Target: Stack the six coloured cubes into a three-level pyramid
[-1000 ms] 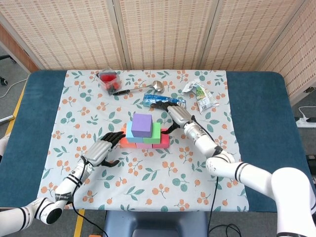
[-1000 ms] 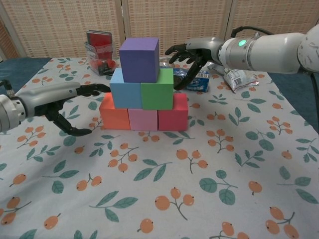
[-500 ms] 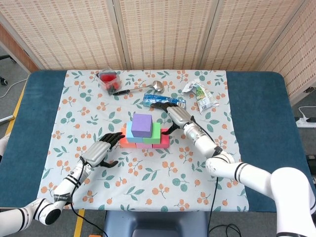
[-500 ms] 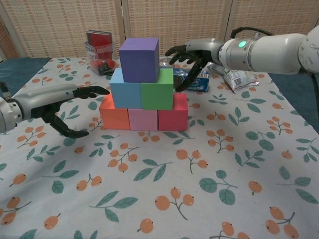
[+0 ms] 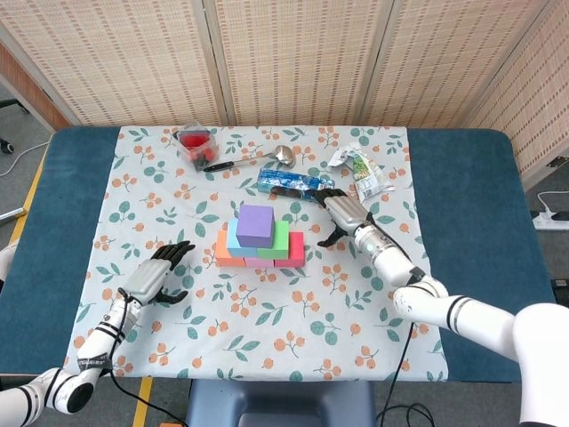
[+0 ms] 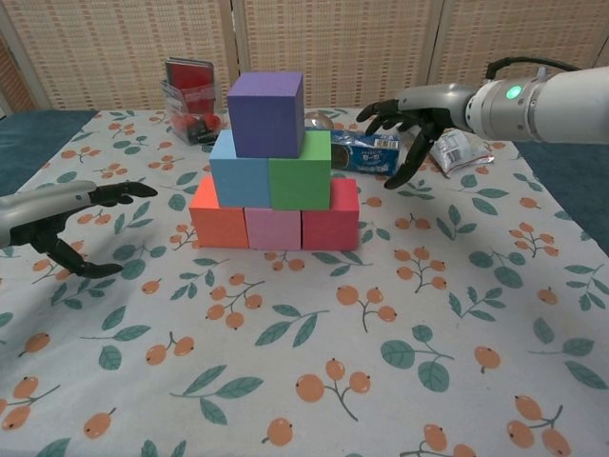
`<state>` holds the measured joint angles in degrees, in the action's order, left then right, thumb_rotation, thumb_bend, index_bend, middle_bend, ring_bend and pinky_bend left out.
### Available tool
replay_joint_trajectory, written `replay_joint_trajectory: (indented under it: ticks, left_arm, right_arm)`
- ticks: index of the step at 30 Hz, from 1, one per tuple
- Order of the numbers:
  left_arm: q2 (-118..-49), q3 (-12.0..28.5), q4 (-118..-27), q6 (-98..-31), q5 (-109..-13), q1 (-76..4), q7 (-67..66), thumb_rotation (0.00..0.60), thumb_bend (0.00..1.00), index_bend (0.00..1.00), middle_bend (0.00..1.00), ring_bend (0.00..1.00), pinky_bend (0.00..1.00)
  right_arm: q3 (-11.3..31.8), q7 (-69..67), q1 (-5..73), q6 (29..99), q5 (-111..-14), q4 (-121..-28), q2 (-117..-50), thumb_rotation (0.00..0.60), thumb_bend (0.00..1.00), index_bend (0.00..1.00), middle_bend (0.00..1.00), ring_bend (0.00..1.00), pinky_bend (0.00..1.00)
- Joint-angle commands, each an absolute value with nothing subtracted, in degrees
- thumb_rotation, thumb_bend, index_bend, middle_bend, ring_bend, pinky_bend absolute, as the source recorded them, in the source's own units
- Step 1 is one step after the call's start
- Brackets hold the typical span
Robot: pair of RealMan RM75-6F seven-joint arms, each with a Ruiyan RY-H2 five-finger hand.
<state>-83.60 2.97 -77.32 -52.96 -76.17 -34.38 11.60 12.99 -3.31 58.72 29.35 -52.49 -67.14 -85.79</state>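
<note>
pyramid: the six cubes stand stacked near the middle of the flowered cloth [image 6: 447, 314] – orange cube [image 6: 218, 217], pink cube [image 6: 273, 228] and red cube [image 6: 329, 217] in the bottom row, blue cube [image 6: 240, 171] and green cube [image 6: 300, 172] touching side by side on them, purple cube [image 6: 265, 114] on top, sitting over the seam between blue and green
step in hand: looks to me like the build is finished and the job now is to get both hands clear without a knock
left hand [image 5: 153, 278]: fingers spread wide and holding nothing, well apart from the orange end of the stack, low over the cloth
right hand [image 6: 411, 120]: also spread open and empty, to the right of the stack at about the height of the green cube, apart from it
doing it well: I'd draw each hand straight outward, away from the cubes, not across or over the top; the purple cube has only a seam under it and a brush would likely tip it
watch behind the right hand: a blue snack packet [image 6: 367, 151] and a silvery pouch [image 6: 458, 149] lie just beside it, so lift a little before swinging back
other clutter: a clear box with red things in it [image 5: 196, 145] and a ladle [image 5: 258, 159] at the far side, out of the way
</note>
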Motion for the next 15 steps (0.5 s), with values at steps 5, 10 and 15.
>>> replay_joint_trajectory:
  ticks: [5, 10, 15]
  left_arm:
    - [-86.3, 3.2, -75.0, -50.5, -75.3, -35.4, 10.3, 0.600, 0.31, 0.00, 0.00, 0.00, 0.00]
    - [-87.0, 3.8, -74.9, -50.3, -76.0, -36.2, 10.0, 0.600, 0.31, 0.00, 0.00, 0.00, 0.00]
    - [-87.3, 4.1, -75.1, -49.8, -76.5, -36.9, 9.3, 0.600, 0.31, 0.00, 0.00, 0.00, 0.00]
  right_arm:
    - [12.6, -3.0, 59.3, 29.4, -53.3, -62.9, -90.0, 0.600, 0.00, 0.00, 0.08, 0.00, 0.00]
    - [13.1, -3.8, 59.3, 30.2, -55.2, -60.9, -92.6, 0.600, 0.00, 0.00, 0.06, 0.00, 0.00]
    - [13.2, -4.5, 59.0, 31.3, -57.5, -59.1, -94.6, 0.600, 0.00, 0.00, 0.05, 0.00, 0.00]
